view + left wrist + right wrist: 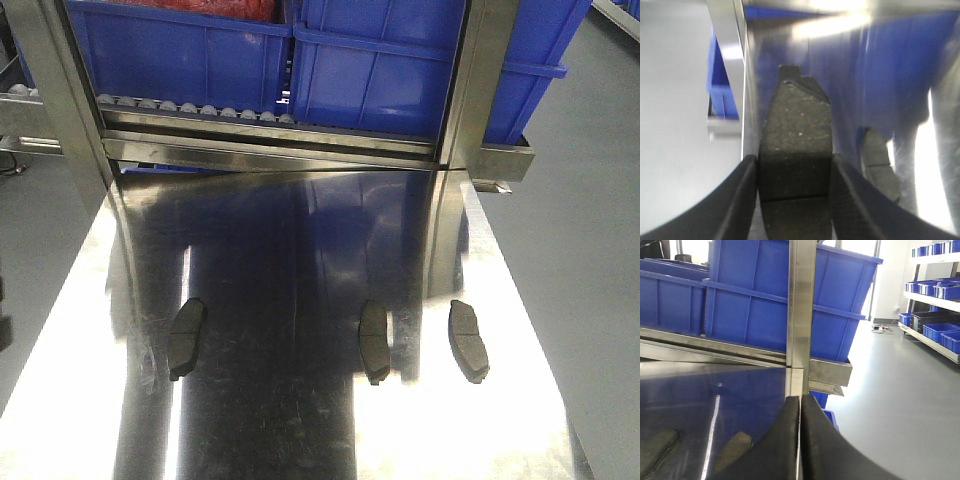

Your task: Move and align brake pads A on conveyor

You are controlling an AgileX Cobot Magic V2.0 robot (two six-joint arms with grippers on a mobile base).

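Note:
Three brake pads lie lengthwise on the shiny steel tabletop (300, 250): a left one (187, 338), a middle one (374, 342) and a right one (468, 340). Neither gripper shows in the front view. In the left wrist view my left gripper (794, 159) is shut on another dark brake pad (797, 125), with both fingers pressed against its long sides near its groove. A further pad (880, 165) lies to its right. My right gripper (800, 400) is shut with nothing in it, and two pads (657, 450) (737, 445) lie to its left. The conveyor is out of view.
Blue bins (390, 70) sit on a roller rack (190, 108) behind the tabletop, framed by steel posts (475, 80). The held pad is close to the table's left edge (744, 125). Grey floor (590, 200) lies right of the table, and shelves with bins (935, 290) stand far right.

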